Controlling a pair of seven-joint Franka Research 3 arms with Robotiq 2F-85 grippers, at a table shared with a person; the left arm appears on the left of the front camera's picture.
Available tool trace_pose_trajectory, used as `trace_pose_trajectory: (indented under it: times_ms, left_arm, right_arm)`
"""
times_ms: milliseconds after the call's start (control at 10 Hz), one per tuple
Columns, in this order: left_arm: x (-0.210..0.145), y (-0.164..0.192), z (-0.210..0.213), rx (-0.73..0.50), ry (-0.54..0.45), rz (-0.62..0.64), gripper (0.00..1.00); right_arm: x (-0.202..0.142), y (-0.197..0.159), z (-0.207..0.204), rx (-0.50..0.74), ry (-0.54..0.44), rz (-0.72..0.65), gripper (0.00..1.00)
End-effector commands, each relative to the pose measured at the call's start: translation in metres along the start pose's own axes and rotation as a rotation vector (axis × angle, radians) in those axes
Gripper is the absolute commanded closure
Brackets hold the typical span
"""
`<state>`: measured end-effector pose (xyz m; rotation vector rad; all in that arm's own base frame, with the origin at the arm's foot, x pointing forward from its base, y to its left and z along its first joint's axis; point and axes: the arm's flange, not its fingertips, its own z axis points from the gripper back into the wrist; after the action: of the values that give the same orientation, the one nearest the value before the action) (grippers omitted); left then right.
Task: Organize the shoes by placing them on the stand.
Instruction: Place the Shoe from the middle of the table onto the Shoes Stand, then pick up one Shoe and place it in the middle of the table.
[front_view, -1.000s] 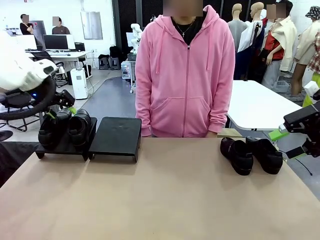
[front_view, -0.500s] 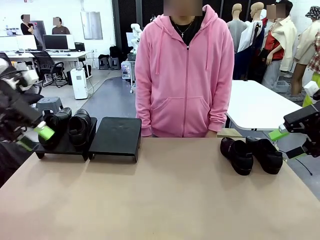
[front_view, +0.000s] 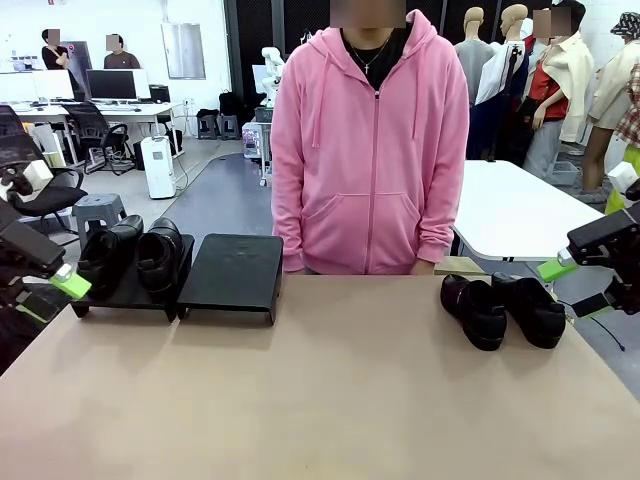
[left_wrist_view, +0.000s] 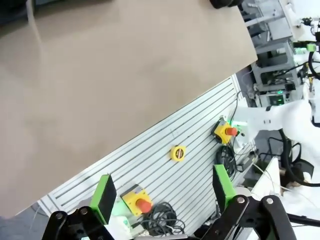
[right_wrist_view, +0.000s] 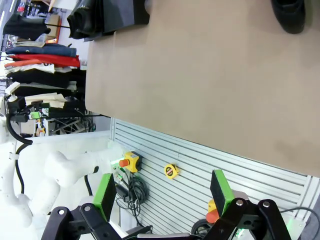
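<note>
Shoes (front_view: 132, 255), two anyway, are parked on the stand (front_view: 232, 275), other two (front_view: 505, 310) on the tabletop (front_view: 330, 390), left fingers (front_view: 70, 283) and right fingers (front_view: 553, 268) spread wide, empty.

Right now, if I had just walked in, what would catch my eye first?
A person in a pink hoodie stands at the far middle of the table. One pair of glossy black shoes sits on the left platform of the black stand, whose right platform is bare, while another pair lies on the table at the right. The green-padded left gripper and right gripper hang open at either side.
</note>
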<state>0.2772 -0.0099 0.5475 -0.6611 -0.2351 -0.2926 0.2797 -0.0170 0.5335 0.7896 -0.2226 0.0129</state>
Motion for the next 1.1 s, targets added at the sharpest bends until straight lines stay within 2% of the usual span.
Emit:
trace_pose_trajectory:
  times_ms: [0, 800, 900, 1000]
  left_arm:
    - [0.004, -0.005, 0.003, -0.009, 0.007, -0.015, 0.0]
    - [0.004, -0.005, 0.003, -0.009, 0.007, -0.015, 0.0]
    - [0.004, -0.005, 0.003, -0.009, 0.007, -0.015, 0.0]
    - [0.004, -0.005, 0.003, -0.009, 0.007, -0.015, 0.0]
  right_arm:
    - [0.001, 0.0, 0.001, 0.026, -0.004, 0.019, 0.0]
    - [0.001, 0.0, 0.001, 0.026, -0.004, 0.019, 0.0]
    - [0.0, 0.0, 0.0, 0.0, 0.0, 0.0, 0.0]
    - [0.026, 0.018, -0.01, -0.125, -0.018, 0.013, 0.0]
